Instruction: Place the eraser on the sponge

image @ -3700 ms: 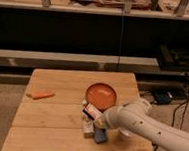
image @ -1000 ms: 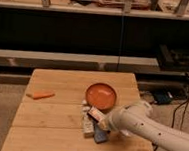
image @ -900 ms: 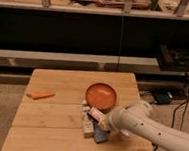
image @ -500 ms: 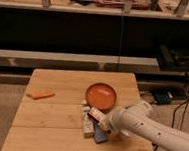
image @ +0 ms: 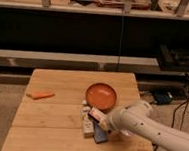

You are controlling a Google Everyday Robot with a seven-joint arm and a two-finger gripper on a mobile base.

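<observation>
Table (image: 47,128): pale wood planks, mid-frame, and everything listed sits on it.
Orange stick (image: 41,95): lies flat on the left part of the table, well apart from the other things.
Cream bottle (image: 86,124): right of centre toward the front edge, just left of the sponge. I can't make out whether it is upright or lying down.
Eraser (image: 96,114): small whitish-pink block with a dark end, tilted, at the tip of the gripper. It lies between the plate and the sponge, over the sponge's far end. Whether it touches the sponge is not readable.
Plate (image: 101,96): round and orange, behind the eraser. Its near rim is close to the gripper.
Sponge (image: 101,135): dark blue-grey pad lying flat near the front edge, just right of the bottle. Its far end is partly covered by the gripper.
Gripper (image: 104,122): low over the table at the sponge's far end, right against the eraser. How far it is open is unclear from this view, and so is whether it has hold of the eraser.
Arm (image: 150,129): white and thick, comes in from the lower right corner and reaches left across the table's right front corner.
Black box (image: 162,96): on the floor to the right of the table, with cables near it.
</observation>
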